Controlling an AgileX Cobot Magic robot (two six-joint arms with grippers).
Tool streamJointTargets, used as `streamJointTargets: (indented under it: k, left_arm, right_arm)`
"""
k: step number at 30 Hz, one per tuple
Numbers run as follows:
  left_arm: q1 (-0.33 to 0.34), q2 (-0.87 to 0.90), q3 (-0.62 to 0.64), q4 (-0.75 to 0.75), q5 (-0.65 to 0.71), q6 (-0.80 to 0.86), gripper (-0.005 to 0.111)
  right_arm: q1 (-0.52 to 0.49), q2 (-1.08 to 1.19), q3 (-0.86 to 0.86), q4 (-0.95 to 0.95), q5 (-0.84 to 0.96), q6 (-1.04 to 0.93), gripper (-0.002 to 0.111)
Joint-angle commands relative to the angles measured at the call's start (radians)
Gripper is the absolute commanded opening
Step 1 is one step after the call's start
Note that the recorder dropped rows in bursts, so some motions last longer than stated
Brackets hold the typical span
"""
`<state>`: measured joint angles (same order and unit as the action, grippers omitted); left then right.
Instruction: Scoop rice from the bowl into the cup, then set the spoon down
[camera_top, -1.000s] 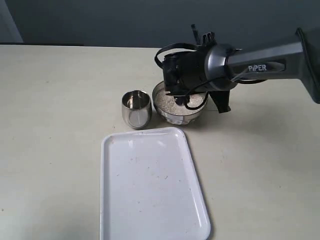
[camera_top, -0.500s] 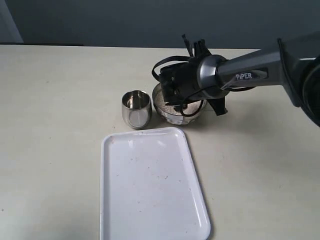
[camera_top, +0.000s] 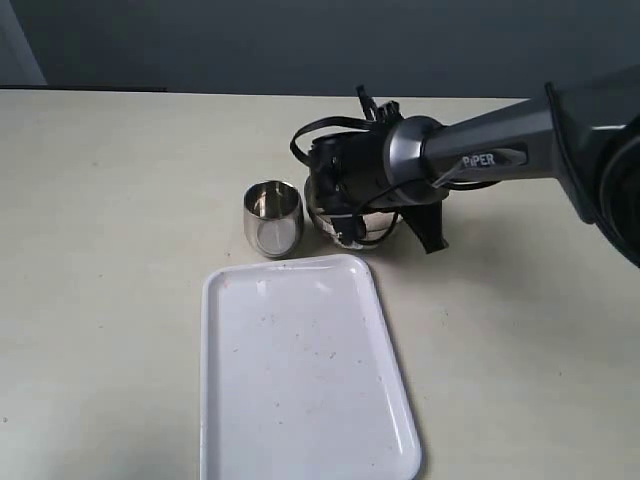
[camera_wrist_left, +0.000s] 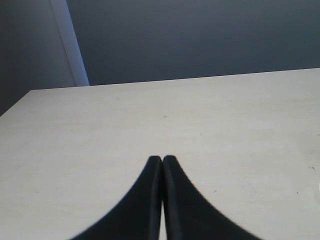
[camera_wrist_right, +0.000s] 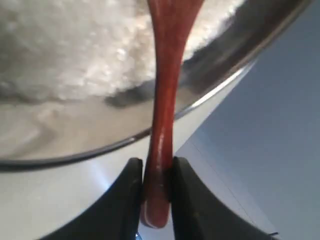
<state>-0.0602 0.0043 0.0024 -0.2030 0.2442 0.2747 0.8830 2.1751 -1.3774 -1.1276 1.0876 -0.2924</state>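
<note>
My right gripper (camera_wrist_right: 156, 172) is shut on the slim handle of the reddish-brown wooden spoon (camera_wrist_right: 165, 90). The spoon's head dips into the white rice (camera_wrist_right: 75, 45) inside the steel bowl (camera_wrist_right: 210, 85). In the exterior view the right arm's wrist (camera_top: 365, 175) hangs over the bowl (camera_top: 355, 232) and hides the rice and the spoon. The small steel cup (camera_top: 272, 217) stands just left of the bowl, upright. My left gripper (camera_wrist_left: 162, 160) is shut with nothing in it, over bare table.
A white tray (camera_top: 300, 370) lies in front of the cup and bowl, its near corner close to the bowl's base. The beige table (camera_top: 120, 200) spreads wide to the left. A dark wall runs behind the table.
The right arm's wrist has swung leftward and down over the bowl, now covering the rice that showed before. Cup and tray have not moved.
</note>
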Motion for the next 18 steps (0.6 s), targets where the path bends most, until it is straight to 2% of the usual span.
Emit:
streamJointTargets:
  k: [1,11,18]
  left_arm:
    - [-0.003,-0.004,-0.002,0.001,-0.014,-0.003,0.001]
    - [-0.003,-0.004,-0.002,0.001,-0.014,-0.003,0.001]
    - [-0.003,-0.004,-0.002,0.001,-0.014,-0.003,0.001]
  right_arm:
    - [0.003,-0.003,-0.004,0.066,0.003,-0.052,0.0]
    - [0.003,-0.009,-0.063,0.099,0.033,-0.052,0.0]
    - [0.001,-0.009,-0.129,0.305,0.034,-0.14,0.0]
